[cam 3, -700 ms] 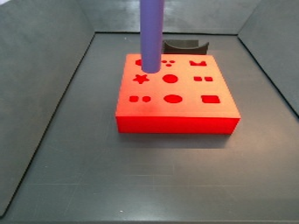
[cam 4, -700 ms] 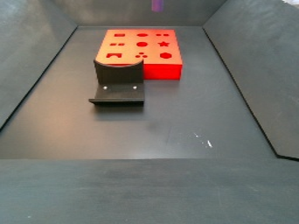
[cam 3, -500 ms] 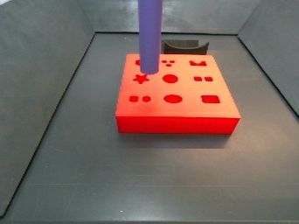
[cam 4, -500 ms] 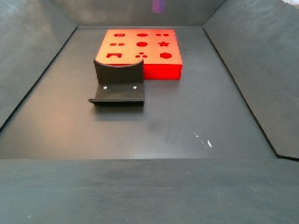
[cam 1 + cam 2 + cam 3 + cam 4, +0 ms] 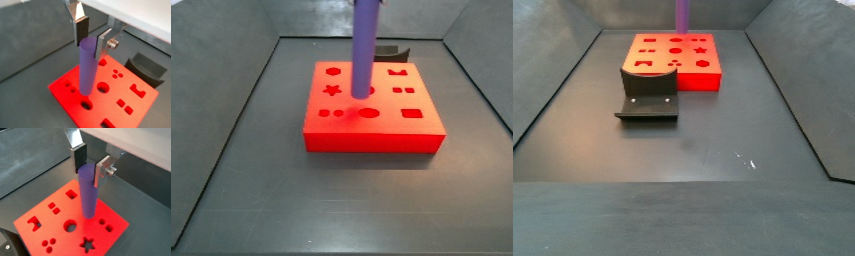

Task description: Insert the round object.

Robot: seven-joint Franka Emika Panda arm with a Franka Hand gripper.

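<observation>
The fixture (image 5: 647, 92) stands at 7 o'clock of the red block (image 5: 673, 60) in a side view. The gripper (image 5: 92, 39) clamps the round object (image 5: 87, 67) upright above that block, fingers (image 5: 79, 157) closed on its top end. In a side view the peg's lower end is over a round hole (image 5: 366, 90) at mid-block.

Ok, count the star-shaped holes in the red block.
1: a star hole in the red block, beside the purple peg that the gripper holds upright over the block. The peg may hide other cutouts.
</observation>
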